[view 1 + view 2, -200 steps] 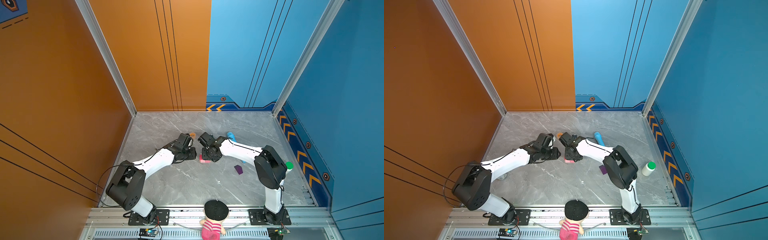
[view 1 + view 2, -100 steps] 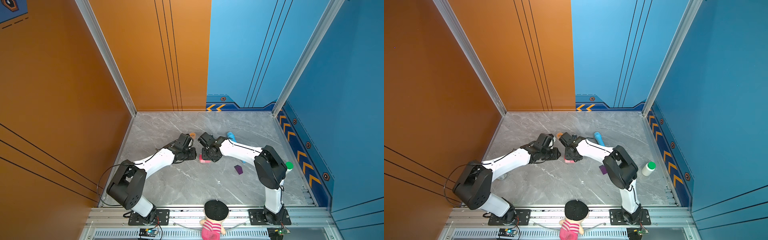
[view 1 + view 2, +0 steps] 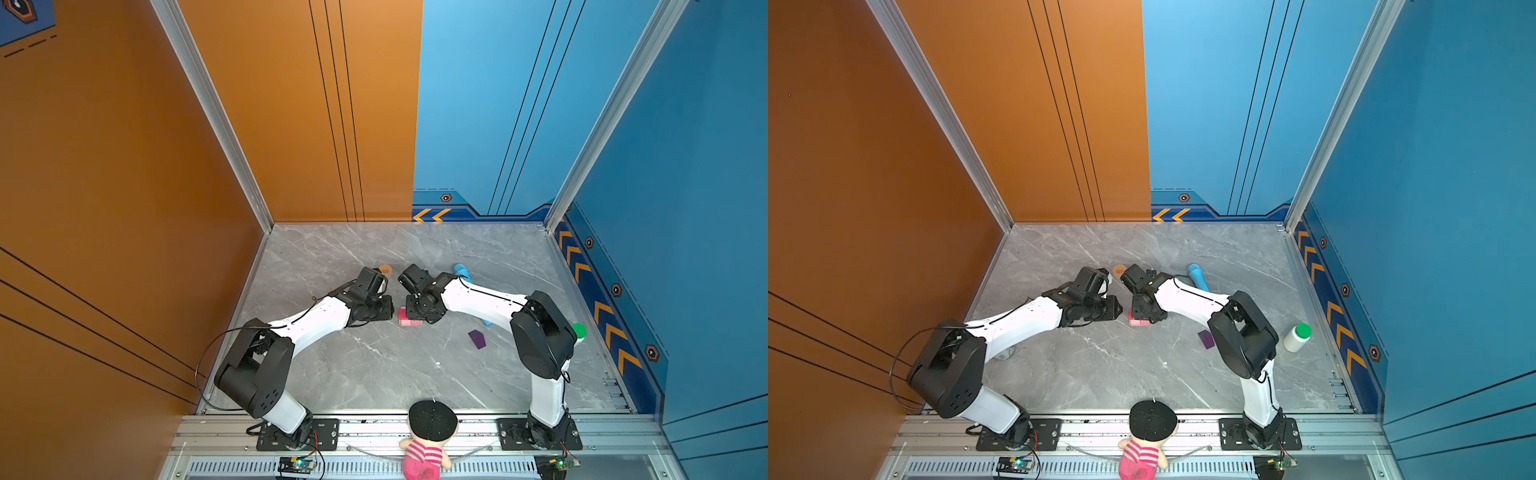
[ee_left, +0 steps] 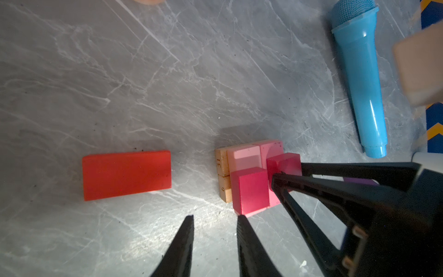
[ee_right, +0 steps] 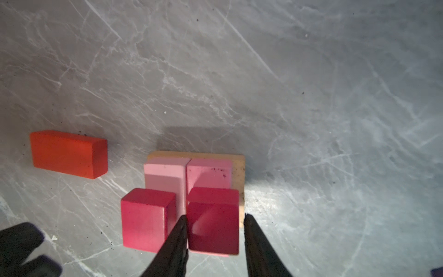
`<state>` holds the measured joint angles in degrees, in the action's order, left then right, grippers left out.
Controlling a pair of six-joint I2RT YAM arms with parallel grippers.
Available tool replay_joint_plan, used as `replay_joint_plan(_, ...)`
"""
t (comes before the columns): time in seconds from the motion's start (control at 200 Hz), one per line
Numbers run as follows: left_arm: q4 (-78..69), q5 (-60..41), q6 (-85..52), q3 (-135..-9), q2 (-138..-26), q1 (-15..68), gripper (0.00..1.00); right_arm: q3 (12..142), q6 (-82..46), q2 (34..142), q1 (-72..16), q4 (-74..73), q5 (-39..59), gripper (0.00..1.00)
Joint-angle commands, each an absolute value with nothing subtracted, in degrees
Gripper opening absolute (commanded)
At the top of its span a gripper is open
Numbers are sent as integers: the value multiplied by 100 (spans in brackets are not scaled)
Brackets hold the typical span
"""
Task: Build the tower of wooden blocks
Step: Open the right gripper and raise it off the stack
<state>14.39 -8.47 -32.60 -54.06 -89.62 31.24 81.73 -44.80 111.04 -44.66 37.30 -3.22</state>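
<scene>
Grey marble tabletop (image 3: 374, 374) is seen beneath a half-built wood block tower (image 5: 191, 191): two pale pink bricks (image 5: 165, 172) laid on tan slabs (image 4: 221, 165), two magenta cubes on top. One magenta cube (image 5: 213, 223) is clamped by the right gripper (image 5: 214, 219); the left gripper (image 4: 215, 218) is held apart, empty, beside a red brick (image 4: 127, 175)

Bright top views; dim, spotlit wrist views
</scene>
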Motion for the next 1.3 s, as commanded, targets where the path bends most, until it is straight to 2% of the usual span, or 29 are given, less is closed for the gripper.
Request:
replay_joint_plan(0.0, 1499, -950, -3271, -5554, -9043, 3182, 33, 8122, -4382, 10828, -4447, 3771, -432, 41)
replay_joint_plan(0.07, 1505, -957, -3274, -5568, -9054, 3189, 33, 8139, -4368, 10777, -4445, 3771, -405, 41)
replay_joint_plan(0.385, 1544, -946, -3279, -5607, -9048, 3205, 33, 8070, -4224, 10394, -4380, 3757, -397, 54)
replay_joint_plan(0.576, 1537, -991, -3322, -5640, -9077, 3208, 33, 7655, -4133, 9944, -4111, 3366, -99, 52)
replay_joint_plan(0.691, 1522, -1045, -3363, -5657, -9118, 3219, 33, 7368, -4056, 9783, -3892, 3086, 184, 47)
replay_joint_plan(0.776, 1499, -1078, -3403, -5684, -9165, 3221, 33, 7199, -4008, 9733, -3769, 2896, 378, 29)
replay_joint_plan(0.846, 1497, -1106, -3427, -5717, -9217, 3243, 33, 7098, -3974, 9721, -3704, 2785, 477, 18)
replay_joint_plan(1.031, 1496, -1115, -3498, -5809, -9318, 3312, 33, 6856, -3928, 9703, -3551, 2557, 681, 0)
replay_joint_plan(1.297, 1497, -1139, -3572, -5862, -9440, 3462, 33, 6614, -4002, 9777, -3520, 2278, 953, 0)
